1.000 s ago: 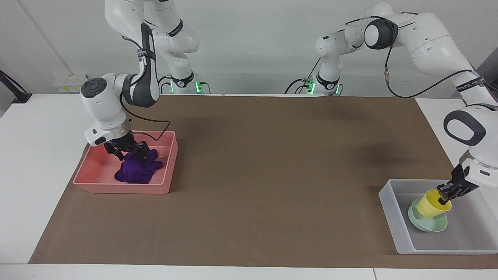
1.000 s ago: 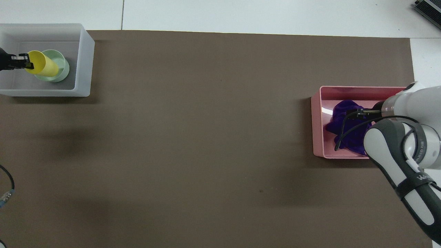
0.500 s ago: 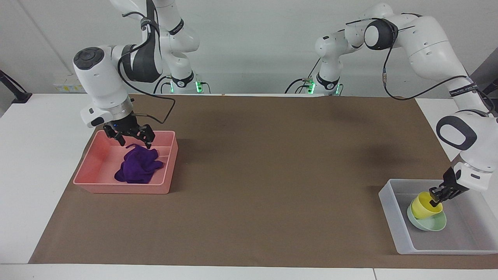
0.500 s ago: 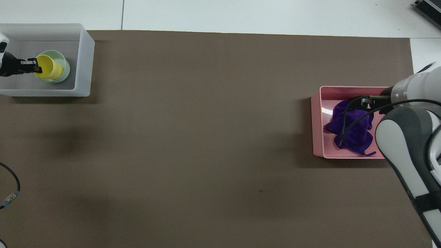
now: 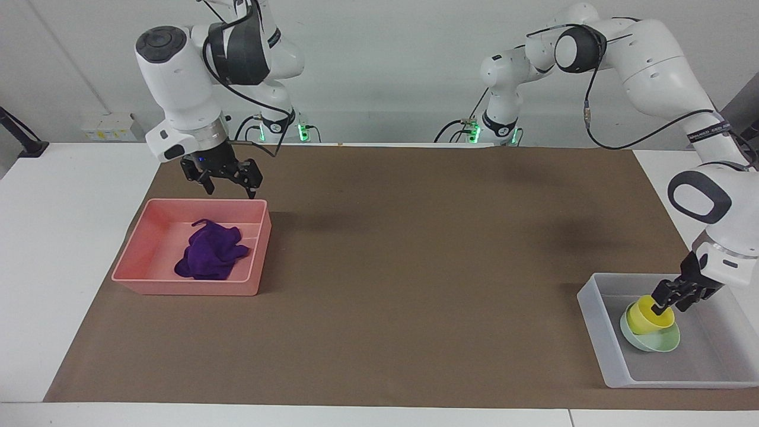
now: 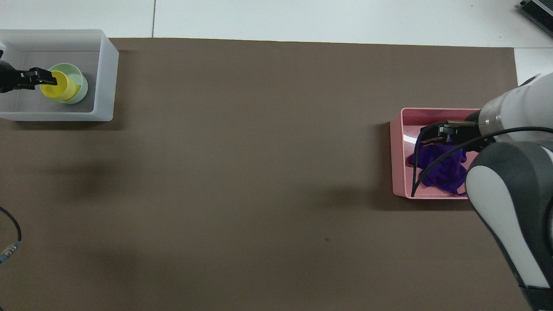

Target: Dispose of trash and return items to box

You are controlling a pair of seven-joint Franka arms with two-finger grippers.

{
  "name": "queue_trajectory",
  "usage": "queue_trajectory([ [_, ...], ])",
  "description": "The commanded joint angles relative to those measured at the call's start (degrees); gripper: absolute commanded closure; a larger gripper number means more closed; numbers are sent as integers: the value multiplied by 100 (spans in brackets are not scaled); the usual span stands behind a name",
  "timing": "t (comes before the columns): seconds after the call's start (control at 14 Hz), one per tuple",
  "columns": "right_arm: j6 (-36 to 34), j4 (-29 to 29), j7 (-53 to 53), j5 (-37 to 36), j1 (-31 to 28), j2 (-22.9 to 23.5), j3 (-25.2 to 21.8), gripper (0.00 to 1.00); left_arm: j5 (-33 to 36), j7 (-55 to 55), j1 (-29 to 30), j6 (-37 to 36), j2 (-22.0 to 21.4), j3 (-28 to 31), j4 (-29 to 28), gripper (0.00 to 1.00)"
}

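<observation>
The purple cloth (image 5: 210, 255) lies crumpled in the pink bin (image 5: 184, 287); in the overhead view the cloth (image 6: 440, 170) is partly covered by my right arm. My right gripper (image 5: 228, 190) is open and empty, raised above the bin's edge nearest the robots; from overhead the right gripper (image 6: 428, 134) sits over the cloth. The yellow cup (image 5: 646, 317) leans in the mint-green bowl (image 5: 658, 343) inside the translucent box (image 5: 593, 320). My left gripper (image 5: 669, 302) is at the cup's rim. From overhead, the left gripper (image 6: 43, 77) is at the cup's rim, within the box (image 6: 106, 77).
A brown mat (image 5: 415, 267) covers the table between the pink bin at the right arm's end and the box at the left arm's end. A cable (image 6: 11, 242) hangs in the air from the left arm.
My right gripper let go of the cloth and rose out of the pink bin. My left gripper opened to let go of the tilted cup in the bowl.
</observation>
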Motion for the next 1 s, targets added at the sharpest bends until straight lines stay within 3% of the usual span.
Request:
queue_trajectory([
  [0.0,-630,627,-321,19,-127,38,-23,0,77,192,-229,92,-1114,54,-1078,0],
  [0.21,-1307,1216,-419,45,-241,55,-41,0,77,192,-606,23,-2267,54,-2293,0],
  [0.5,-1546,1271,-569,-25,-259,29,-67,0,86,131,-1073,-152,-3524,63,-3349,0],
  [0.71,-1318,875,-638,-25,-320,-146,-76,0,164,-149,-1345,-784,-3983,37,-3430,0],
  [0.93,-1274,700,-709,-25,-303,-243,-76,0,788,-572,-1557,-1259,-3880,10,-2897,0],
])
